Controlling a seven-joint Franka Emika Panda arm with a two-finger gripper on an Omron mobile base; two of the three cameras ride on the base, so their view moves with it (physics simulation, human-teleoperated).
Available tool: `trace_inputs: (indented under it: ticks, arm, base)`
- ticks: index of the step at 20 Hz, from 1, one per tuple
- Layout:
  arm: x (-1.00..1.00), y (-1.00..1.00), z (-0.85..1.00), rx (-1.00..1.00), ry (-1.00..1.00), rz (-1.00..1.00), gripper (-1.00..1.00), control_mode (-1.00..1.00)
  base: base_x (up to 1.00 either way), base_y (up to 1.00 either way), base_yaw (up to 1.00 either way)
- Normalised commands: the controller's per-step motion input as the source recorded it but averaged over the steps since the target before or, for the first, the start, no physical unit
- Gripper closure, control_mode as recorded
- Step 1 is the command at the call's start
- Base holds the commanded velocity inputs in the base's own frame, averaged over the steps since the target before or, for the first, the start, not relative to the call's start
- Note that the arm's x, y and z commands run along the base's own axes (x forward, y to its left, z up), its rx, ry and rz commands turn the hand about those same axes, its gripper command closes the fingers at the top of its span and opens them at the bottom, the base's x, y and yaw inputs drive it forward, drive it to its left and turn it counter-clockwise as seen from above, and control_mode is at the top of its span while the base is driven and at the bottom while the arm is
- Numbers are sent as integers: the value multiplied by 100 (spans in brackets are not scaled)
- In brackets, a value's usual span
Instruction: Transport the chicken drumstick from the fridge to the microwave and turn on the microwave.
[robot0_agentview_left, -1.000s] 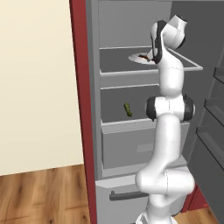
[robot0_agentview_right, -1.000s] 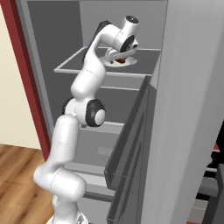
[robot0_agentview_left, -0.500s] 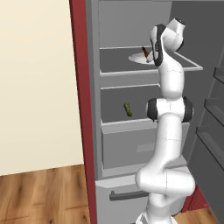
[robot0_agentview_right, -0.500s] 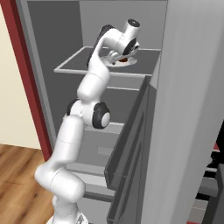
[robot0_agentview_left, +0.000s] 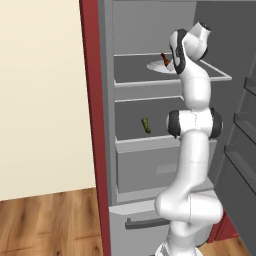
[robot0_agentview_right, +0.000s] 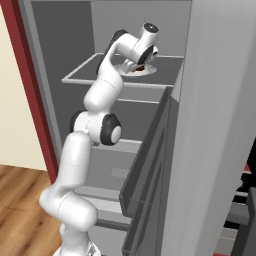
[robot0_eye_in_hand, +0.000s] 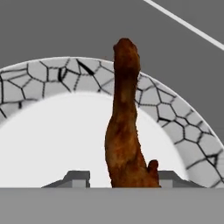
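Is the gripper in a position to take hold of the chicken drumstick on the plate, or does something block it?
Probably yes. In the hand view the chicken drumstick stands between the two fingertips of the gripper, above the plate. Nothing lies between them; whether the jaws already press on it, I cannot tell.

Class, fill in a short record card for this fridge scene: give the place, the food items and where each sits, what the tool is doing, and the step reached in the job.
Place: open fridge with grey shelves
Upper shelf: white plate with a cracked-pattern rim
Drumstick: reddish-brown, standing up over the plate, thick end low between the tool's fingertips
Tool: at the plate, one fingertip on each side of the drumstick
Lower shelf: small green vegetable, lying apart from the arm
Step reached: drumstick gripped, not yet out of the fridge
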Motion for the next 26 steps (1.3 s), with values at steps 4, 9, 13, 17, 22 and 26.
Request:
trace_inputs:
  ticks: [4,9,13,17,22,26]
  arm:
    - [16,-10,9,0,4,3,100,-100]
    - [1,-2,25,0,0,1,100,-100]
    - [-23,9,10,0,0,0,100,-100]
    - [-28,14,0,0,0,0,100,-100]
    - [-30,21,-9,0,0,0,100,-100]
    - [-50,25,-20,0,-7,0,100,-100]
  base:
    - [0,0,0]
    - [0,0,0]
    - [0,0,0]
    - [0,0,0]
    - [0,0,0]
    - [0,0,0]
